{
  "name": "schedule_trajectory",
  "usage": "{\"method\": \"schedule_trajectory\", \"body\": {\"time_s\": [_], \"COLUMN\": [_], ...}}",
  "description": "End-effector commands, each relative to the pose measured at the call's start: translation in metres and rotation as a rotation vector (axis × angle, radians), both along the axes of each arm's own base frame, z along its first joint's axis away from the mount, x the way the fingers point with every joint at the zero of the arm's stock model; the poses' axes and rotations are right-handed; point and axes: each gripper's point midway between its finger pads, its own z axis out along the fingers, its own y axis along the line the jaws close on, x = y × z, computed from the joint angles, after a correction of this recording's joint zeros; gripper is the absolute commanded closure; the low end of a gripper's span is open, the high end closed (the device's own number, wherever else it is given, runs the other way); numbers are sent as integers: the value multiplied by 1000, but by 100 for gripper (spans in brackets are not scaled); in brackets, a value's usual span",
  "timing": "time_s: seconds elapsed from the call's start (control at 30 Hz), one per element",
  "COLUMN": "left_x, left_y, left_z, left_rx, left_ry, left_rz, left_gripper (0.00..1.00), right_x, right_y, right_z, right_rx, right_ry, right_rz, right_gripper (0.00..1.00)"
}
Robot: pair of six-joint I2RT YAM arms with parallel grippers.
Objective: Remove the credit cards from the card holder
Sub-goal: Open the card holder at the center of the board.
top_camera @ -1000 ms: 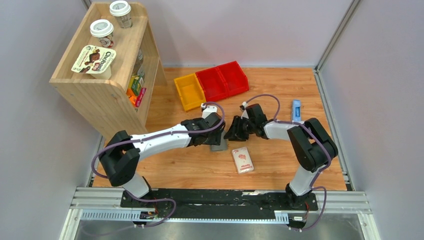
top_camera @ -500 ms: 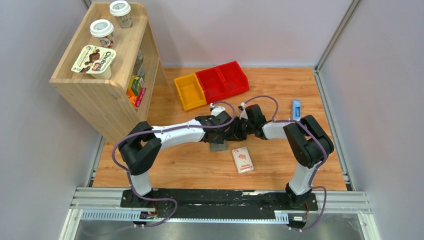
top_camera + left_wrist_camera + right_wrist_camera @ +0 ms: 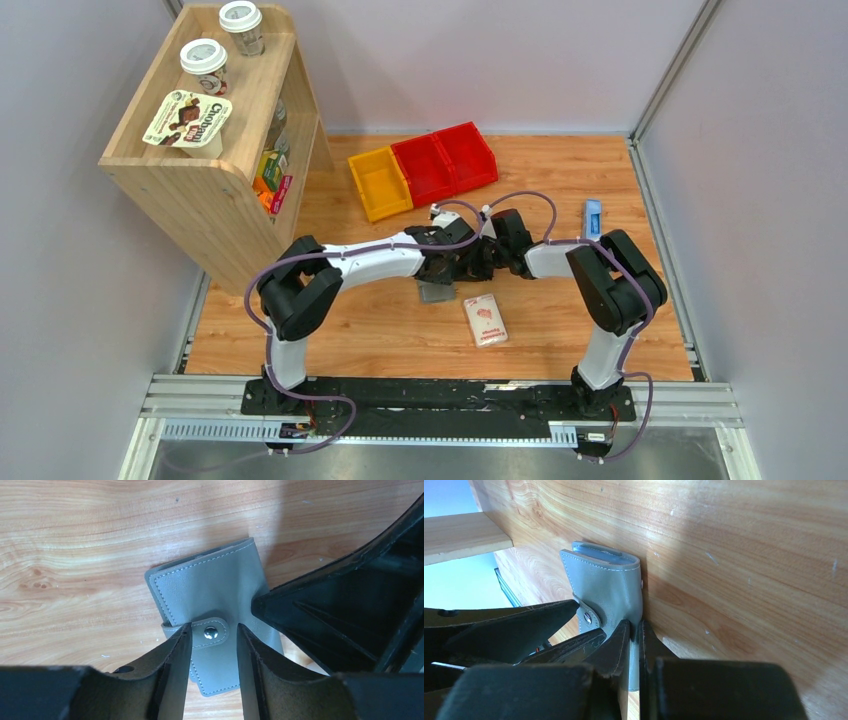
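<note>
Clearance at the card holder [image 3: 210,590]
My right gripper [image 3: 635,625], clamped on its edge, blocks that side; my left gripper [image 3: 214,627] straddles the snap tab [image 3: 216,632]. A white-and-pink packet [image 3: 485,320] lies near its front-right corner; bare tabletop [image 3: 360,325] lies free to the left.

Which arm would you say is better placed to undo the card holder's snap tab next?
Left. The open left gripper straddles the snap tab on the closed card holder, while the right gripper is clamped on the holder's edge, steadying it.
</note>
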Motion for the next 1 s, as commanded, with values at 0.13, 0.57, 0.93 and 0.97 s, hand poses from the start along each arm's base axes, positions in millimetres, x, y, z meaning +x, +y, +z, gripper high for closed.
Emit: {"method": "schedule_trajectory", "body": {"time_s": [0.13,0.57,0.93,0.97], "left_x": [-1,-2,-26,-29], "left_y": [9,33,67,67], "left_z": [-15,12,19,18], "left_rx": [116,93,-131,-144], "left_ry": [39,-47,-78,-68], "left_rz": [-15,31,165,165], "left_gripper": [67,100,100,100], "right_x": [-6,-5,-2,-2], "right_y": [-11,-15,-16,-17], "right_z": [-20,-20,18,24], "right_rx": [-94,-132,-296,-321], "right_ry": [6,-6,-149,-173], "right_rz": [-3,-1,41,46], "right_gripper": [98,96,49,40]}}
